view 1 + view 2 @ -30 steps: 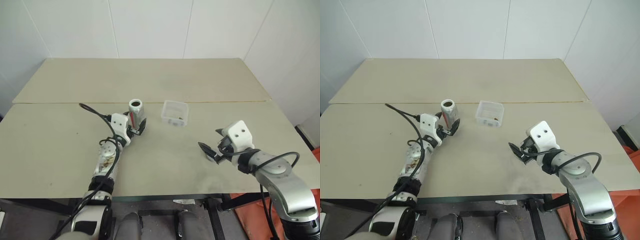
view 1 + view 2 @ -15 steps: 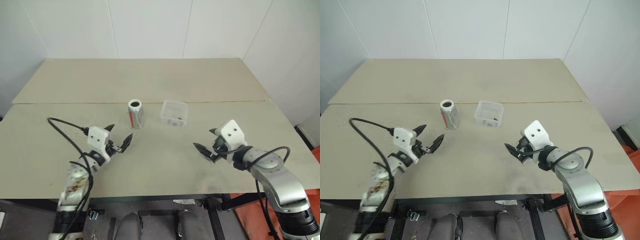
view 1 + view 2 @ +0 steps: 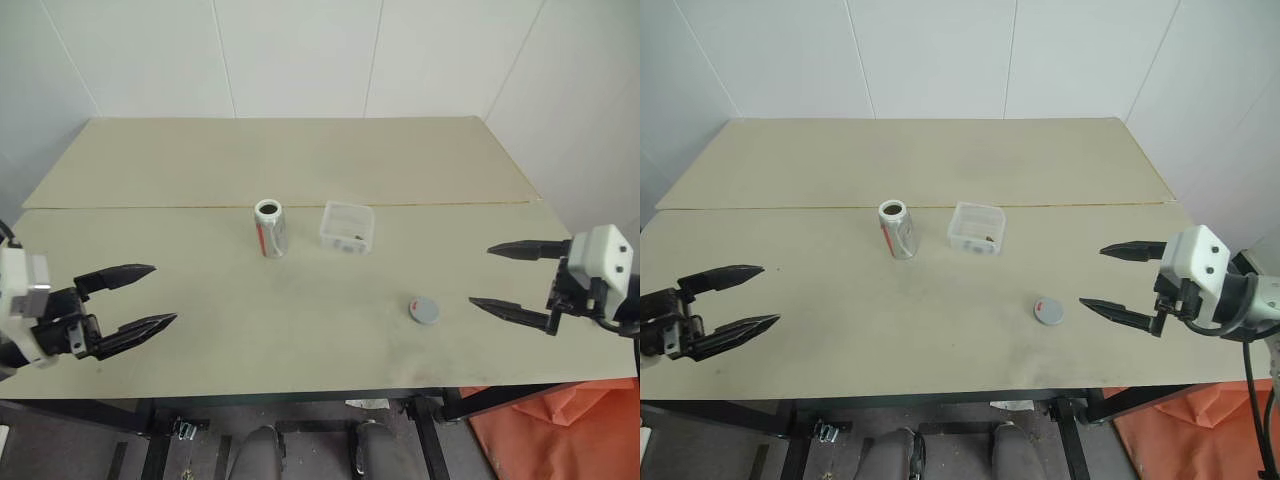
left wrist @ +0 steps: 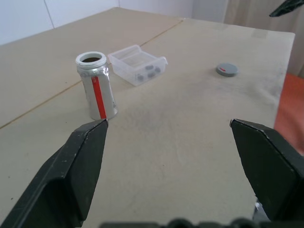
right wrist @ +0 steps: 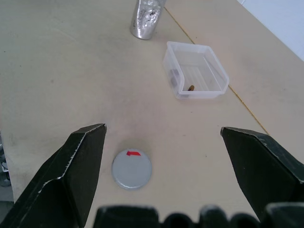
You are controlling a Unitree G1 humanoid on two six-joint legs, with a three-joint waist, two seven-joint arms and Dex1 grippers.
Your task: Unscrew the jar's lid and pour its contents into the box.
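One wide tan bench point(image 3: 150, 330), made of two boards with a straight seam across the middle. Dusty, smudged top. White tiled walls behind and to the sides. Something orange on the floor by the right corner point(image 3: 560, 440).

One jar point(image 3: 270, 228), standing up straight with its mouth open, near the seam in the middle of the bench. One small clear box point(image 3: 347, 227) just beside it, not touching. A few small dark bits point(image 4: 145, 73) lying in the box. One flat grey lid point(image 3: 424, 309) with a tiny red mark, lying flat on the bench.

Two sets of black fingers. Left fingers point(image 3: 125, 305) spread wide apart, holding nothing, up over the left side of the bench. Jar well ahead of these fingers, closer to one of the tips; box a bit past the jar; lid far off toward the other tip.

Right fingers point(image 3: 518, 282) spread wide apart too, holding nothing, over the right side. Lid near, just ahead of the tips and closer to one finger. Box farther ahead, between the two tips. Jar farthest off.
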